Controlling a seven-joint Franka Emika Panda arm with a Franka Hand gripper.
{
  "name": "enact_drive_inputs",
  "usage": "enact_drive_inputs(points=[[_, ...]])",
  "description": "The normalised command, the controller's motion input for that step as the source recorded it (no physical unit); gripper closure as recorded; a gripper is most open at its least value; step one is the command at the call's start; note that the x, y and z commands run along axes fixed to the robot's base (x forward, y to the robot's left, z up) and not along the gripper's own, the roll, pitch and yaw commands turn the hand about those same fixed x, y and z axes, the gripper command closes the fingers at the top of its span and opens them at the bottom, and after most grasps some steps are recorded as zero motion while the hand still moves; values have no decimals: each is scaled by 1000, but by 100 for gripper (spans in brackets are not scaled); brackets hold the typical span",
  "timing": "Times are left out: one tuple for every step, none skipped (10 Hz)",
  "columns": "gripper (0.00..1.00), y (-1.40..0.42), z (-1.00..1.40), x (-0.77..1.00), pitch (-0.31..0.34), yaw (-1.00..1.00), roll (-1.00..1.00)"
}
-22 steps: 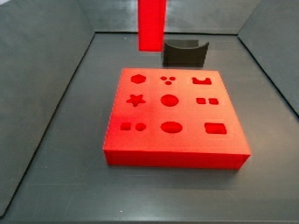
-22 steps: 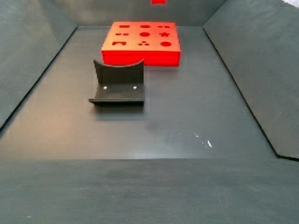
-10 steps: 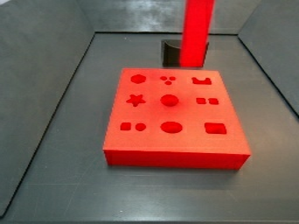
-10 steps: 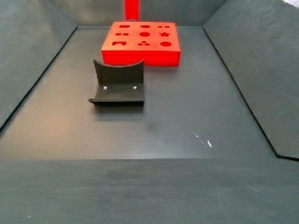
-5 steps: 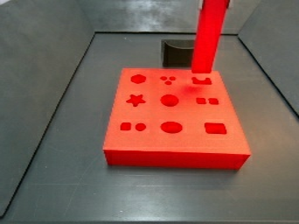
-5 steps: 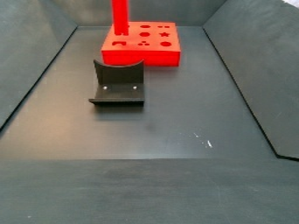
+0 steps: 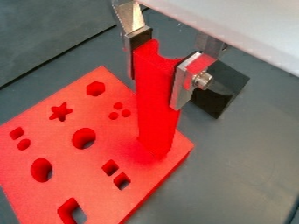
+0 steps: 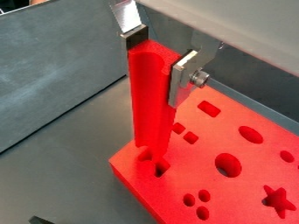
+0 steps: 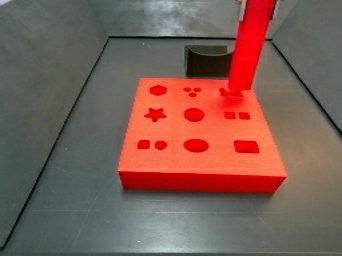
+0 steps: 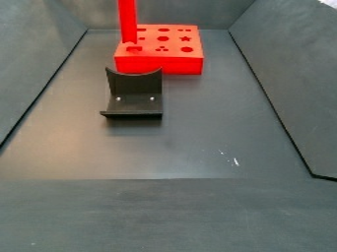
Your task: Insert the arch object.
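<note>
The arch object [image 9: 247, 45] is a long bright red bar, held upright. My gripper [image 7: 162, 63] is shut on its upper end, one silver finger [image 8: 184, 77] on each side; it also shows in a wrist view [image 8: 160, 59]. The bar's lower end is just above the flat red board [image 9: 201, 178], near the arch-shaped hole by the far right corner. The bar also shows in both wrist views [image 7: 152, 114] [image 8: 146, 105] and in a side view [image 10: 126, 22]. In one of the two side views the gripper is out of frame above.
The board [image 7: 47, 179] [image 8: 251, 177] [image 10: 158, 65] has several shaped holes. The dark fixture [image 10: 132, 94] stands on the floor beside the board, also seen in a side view [image 9: 203, 58] and a wrist view [image 7: 225, 87]. Grey walls [image 9: 54, 30] enclose the floor.
The bar has moved across from behind the board's far edge and come down; its lower end is now just above the board, near the arch-shaped hole.
</note>
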Motion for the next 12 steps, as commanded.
enact_drive_inputs(points=[[100,0,0,0,0,0,7],[100,14,-91,0,67,-231,97],[100,0,-100,60,109,-357,94],[100,0,-60,6,11,-277,0],[100,0,-6,0,0,-106,0],[100,0,-26,0,0,0,11],[100,0,-186,0,0,31,47],[100,0,-171,-34,0,209,27],[100,0,-111,-11,0,200,33],[100,0,-129,0,0,154,53],[100,0,-131,0,0,83,44],[100,0,-103,0,0,60,23]])
